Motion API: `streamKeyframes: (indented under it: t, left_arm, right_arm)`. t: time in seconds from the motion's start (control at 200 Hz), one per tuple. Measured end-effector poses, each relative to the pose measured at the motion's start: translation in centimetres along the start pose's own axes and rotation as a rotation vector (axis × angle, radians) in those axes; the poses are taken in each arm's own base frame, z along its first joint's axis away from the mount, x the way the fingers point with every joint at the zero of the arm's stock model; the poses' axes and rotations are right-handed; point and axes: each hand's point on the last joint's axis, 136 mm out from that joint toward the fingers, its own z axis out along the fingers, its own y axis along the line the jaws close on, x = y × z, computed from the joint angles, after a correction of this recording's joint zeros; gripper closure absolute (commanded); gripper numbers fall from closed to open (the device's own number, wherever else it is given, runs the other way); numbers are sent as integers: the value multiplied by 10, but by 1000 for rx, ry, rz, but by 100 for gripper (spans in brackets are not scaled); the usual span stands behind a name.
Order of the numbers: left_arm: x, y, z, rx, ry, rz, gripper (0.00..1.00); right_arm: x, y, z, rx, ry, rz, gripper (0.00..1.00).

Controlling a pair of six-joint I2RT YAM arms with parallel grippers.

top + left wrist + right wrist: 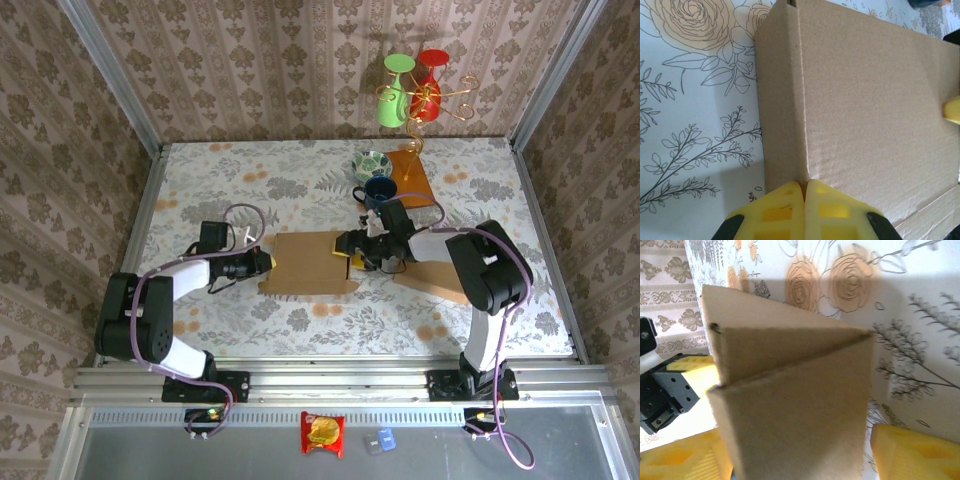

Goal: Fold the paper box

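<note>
Damask wallpaper walls off a floral tabletop (250, 180). From above, the flat brown box (305, 265) lies mid-tabletop, nearer the near edge. The left fingers (264, 262) meet its left end and the right fingers (355, 262) its right end. A mug (380, 190) and bowl (371, 163) sit near the middle of the far edge.

At the left wrist, the left fingers (780, 215) are pressed together, tips at a crease of the box (865, 110). Whether cardboard is pinched between them I cannot tell.

At the right wrist, the right fingers (915, 452) are spread wide, with the raised end of the box (790, 410) between them.
</note>
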Motion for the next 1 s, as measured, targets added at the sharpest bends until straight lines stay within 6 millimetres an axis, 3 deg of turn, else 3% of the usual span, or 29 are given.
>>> streamKeyframes:
  t: [0.16,0.38,0.625,0.72,0.885,1.0]
  left_arm:
    - [-2,0,0,7,-7,-16,96]
    - [-8,2,-1,3,-28,-48,93]
    - [-22,-9,-15,-63,-113,-14,75]
    - [-38,-30,-33,-103,-214,88,70]
    - [-68,-92,-79,-78,-447,374,63]
    - [-73,-126,-101,-25,-532,581,53]
  right_arm:
    - [10,15,13,-29,22,1,42]
    - [0,29,13,-79,-14,62,54]
    - [-8,44,9,-133,-34,158,59]
    - [-12,52,6,-156,-48,191,60]
    - [-14,48,1,-157,-49,315,60]
    - [-11,46,-9,-163,-52,433,60]
